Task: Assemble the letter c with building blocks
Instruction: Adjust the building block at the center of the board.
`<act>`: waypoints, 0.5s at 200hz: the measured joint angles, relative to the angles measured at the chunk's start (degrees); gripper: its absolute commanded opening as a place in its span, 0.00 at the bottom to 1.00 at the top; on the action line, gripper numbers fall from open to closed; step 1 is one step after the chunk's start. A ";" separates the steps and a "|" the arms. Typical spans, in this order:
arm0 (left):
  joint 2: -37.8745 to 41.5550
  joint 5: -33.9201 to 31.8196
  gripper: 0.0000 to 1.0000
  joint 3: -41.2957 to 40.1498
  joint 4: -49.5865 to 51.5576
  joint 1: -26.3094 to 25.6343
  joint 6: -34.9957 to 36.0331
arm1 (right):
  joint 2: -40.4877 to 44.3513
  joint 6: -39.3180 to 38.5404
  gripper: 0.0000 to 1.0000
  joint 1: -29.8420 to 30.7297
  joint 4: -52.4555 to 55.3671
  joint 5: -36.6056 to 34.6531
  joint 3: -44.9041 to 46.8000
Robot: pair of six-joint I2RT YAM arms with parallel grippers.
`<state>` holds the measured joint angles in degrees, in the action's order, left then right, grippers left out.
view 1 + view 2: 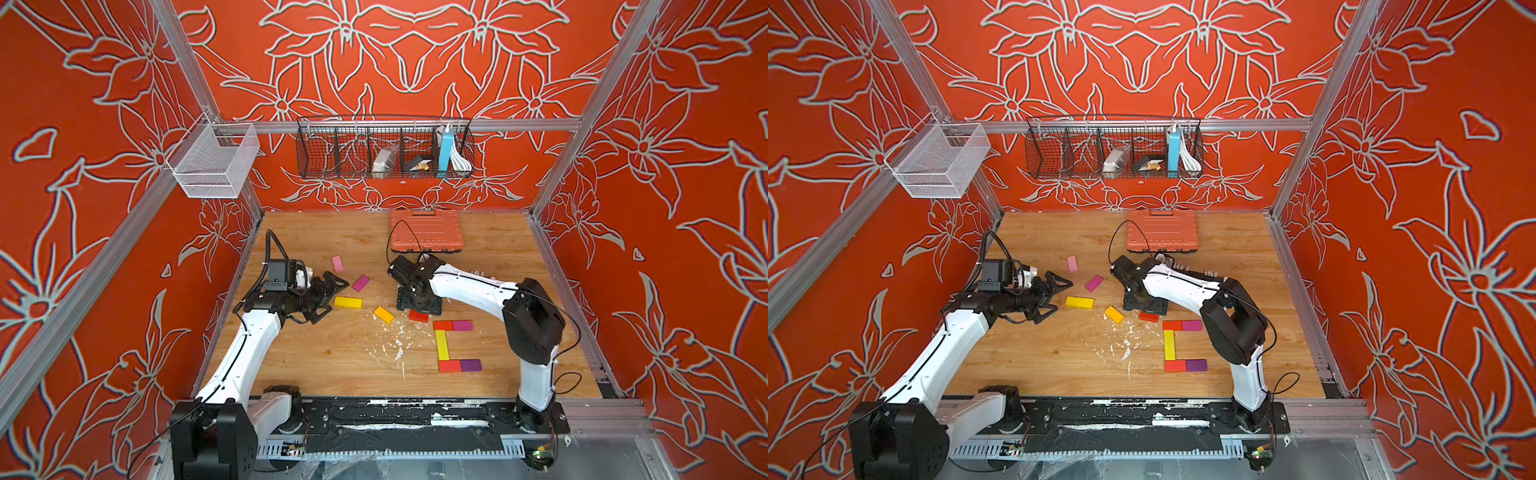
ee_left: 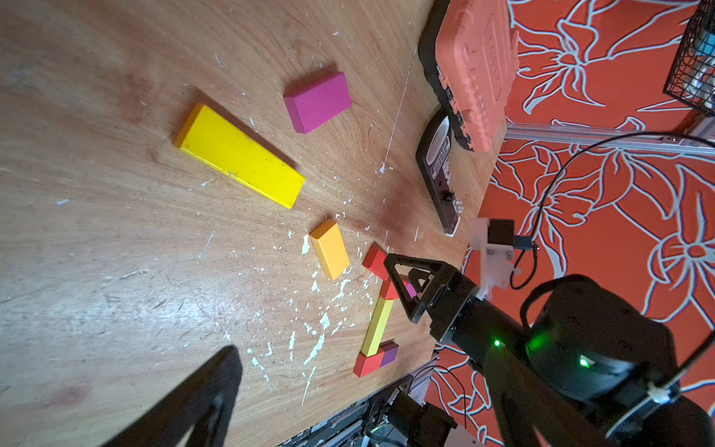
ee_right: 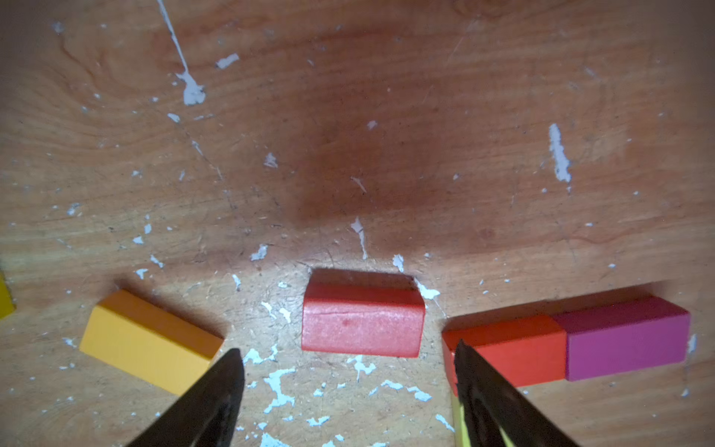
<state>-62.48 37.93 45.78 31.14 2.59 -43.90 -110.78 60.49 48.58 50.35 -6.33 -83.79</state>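
A C of building blocks lies on the table: red [image 1: 443,325] and magenta [image 1: 462,325] on top, a yellow upright [image 1: 441,344], then red [image 1: 450,365] and purple [image 1: 471,365] below. Loose blocks lie to its left: red [image 1: 418,316], orange [image 1: 384,314], long yellow [image 1: 348,302], magenta [image 1: 361,283] and pink [image 1: 337,264]. My right gripper [image 3: 348,346] points down over the loose red block [image 3: 361,323], open and empty, with its fingertips either side of the block's near edge. My left gripper [image 1: 332,301] is wide open beside the long yellow block [image 2: 240,154], holding nothing.
An orange ribbed case [image 1: 426,236] lies at the back of the table [image 1: 332,365], with a black bar with white pegs [image 2: 439,170] near it. White flecks [image 1: 397,336] dot the wood. A black wire basket [image 1: 384,149] and a white mesh basket [image 1: 214,160] hang on the frame.
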 measured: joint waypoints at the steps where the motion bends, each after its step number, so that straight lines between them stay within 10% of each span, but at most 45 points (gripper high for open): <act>1: -0.02 0.02 0.99 0.00 0.00 0.00 0.00 | 0.00 0.02 0.87 -0.02 -0.02 0.02 0.02; 100: -0.70 0.37 0.99 0.00 -0.39 0.00 0.04 | -0.59 1.70 0.85 -0.83 -3.34 2.47 3.30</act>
<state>-63.18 38.30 45.78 30.74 2.59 -43.86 -111.37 62.19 47.75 47.00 -3.86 -80.49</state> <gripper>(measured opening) 0.986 0.854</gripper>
